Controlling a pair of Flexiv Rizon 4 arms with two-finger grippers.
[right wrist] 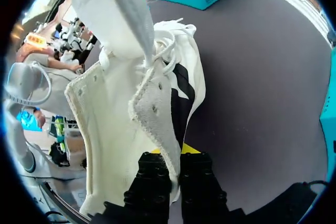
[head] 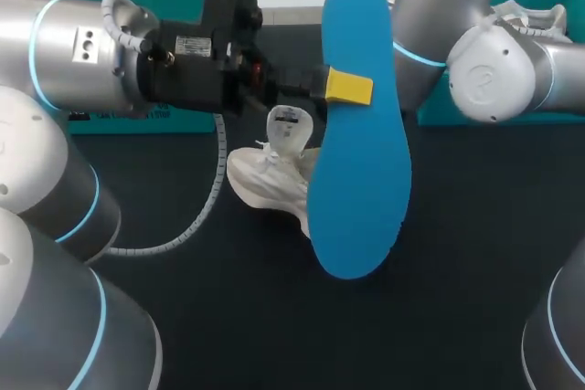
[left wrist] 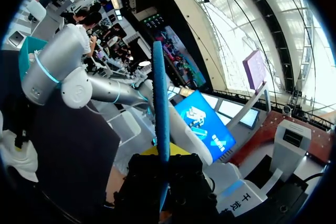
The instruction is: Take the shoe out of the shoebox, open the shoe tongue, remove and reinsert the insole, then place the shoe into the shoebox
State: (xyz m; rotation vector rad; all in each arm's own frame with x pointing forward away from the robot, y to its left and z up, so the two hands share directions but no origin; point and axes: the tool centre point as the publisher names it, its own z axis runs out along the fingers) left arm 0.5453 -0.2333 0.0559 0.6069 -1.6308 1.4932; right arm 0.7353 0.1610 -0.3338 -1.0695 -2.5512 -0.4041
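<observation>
Head view shows the left gripper (head: 345, 87) clamped tight on the blue insole (head: 358, 171), its length running 12 to 6 o'clock, with the white shoe (head: 265, 180) at 8 o'clock from that grip. Only the right wrist view reveals the right gripper (right wrist: 174, 158) pinching the shoe's upper edge.

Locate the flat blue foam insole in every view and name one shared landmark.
Head view: the flat blue foam insole fills the centre, clamped in the left gripper.
Left wrist view: the insole shows edge-on, rising from that gripper.
Right wrist view: not in it.
Shared landmark: the white lace-up shoe.
</observation>
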